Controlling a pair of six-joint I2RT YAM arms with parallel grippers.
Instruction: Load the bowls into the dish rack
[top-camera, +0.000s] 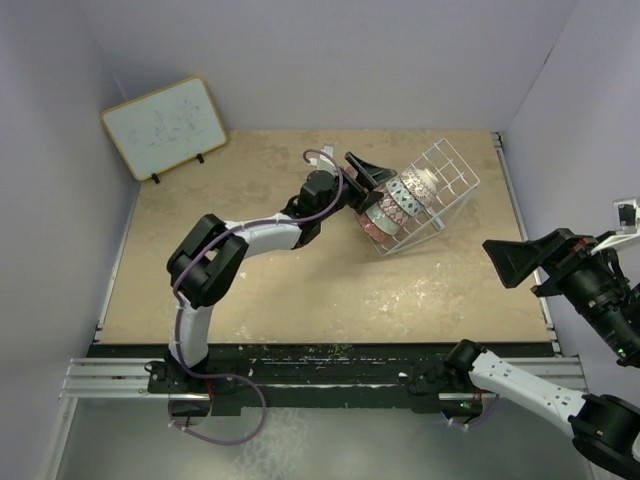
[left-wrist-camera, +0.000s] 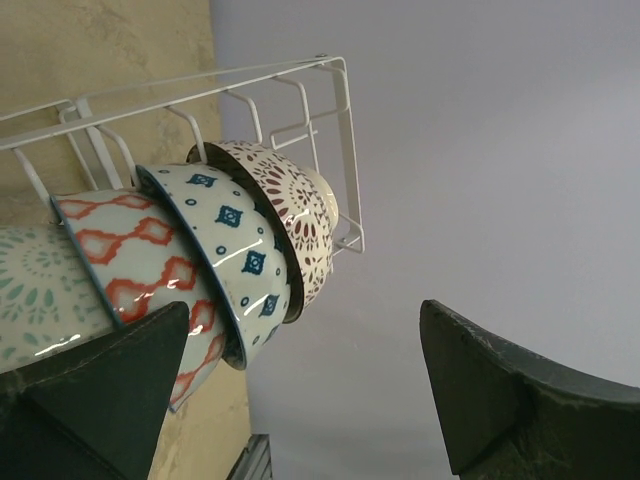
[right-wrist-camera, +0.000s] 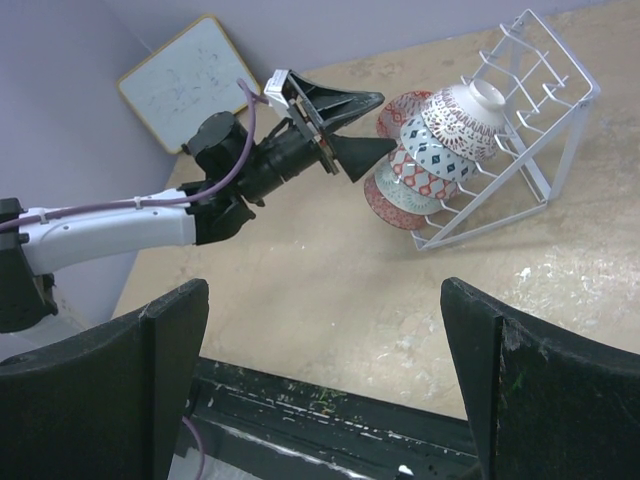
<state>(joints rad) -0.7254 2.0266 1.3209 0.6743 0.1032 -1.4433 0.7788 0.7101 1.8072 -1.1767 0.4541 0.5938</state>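
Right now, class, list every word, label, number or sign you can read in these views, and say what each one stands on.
No text can be read in any view.
Whiteboard: faint scribbled marks, too small and blurred to read.
Bowls in the dish rack: painted patterns only, no writing.

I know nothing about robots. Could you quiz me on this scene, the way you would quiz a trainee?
1. True or false: the right gripper holds nothing.
2. The left gripper is closest to: A. the bowls in the dish rack; B. the right arm's base; C. its own base.
3. Fill in: the left gripper's jaws are ____.
Key: 1 true; 2 A; 3 open.
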